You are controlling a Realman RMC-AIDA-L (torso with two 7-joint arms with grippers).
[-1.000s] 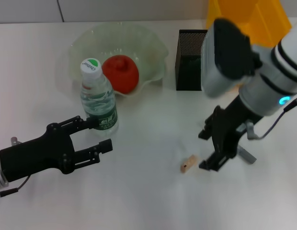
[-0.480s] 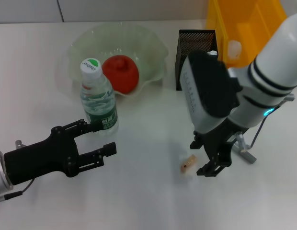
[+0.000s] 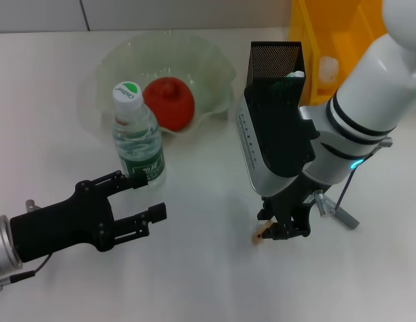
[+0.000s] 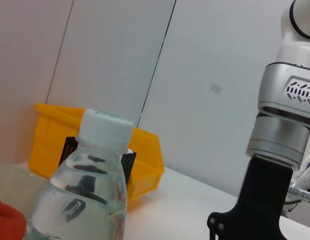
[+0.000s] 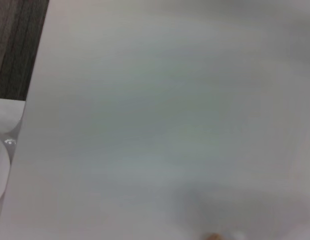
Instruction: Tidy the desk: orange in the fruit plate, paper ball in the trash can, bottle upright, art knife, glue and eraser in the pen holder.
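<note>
Right gripper [image 3: 283, 227] down on the table [image 3: 194, 282], black fingers straddling the eraser [image 3: 260, 233], whose tan end pokes out just beside them; grip on it impossible to tell. Left gripper [image 3: 137, 198] hanging spread wide, holding nothing, just beside the upright bottle [image 3: 137, 142]. Green logo on the cap, wording unreadable. Orange [image 3: 169, 102] resting in the fruit plate [image 3: 215, 74].
</note>
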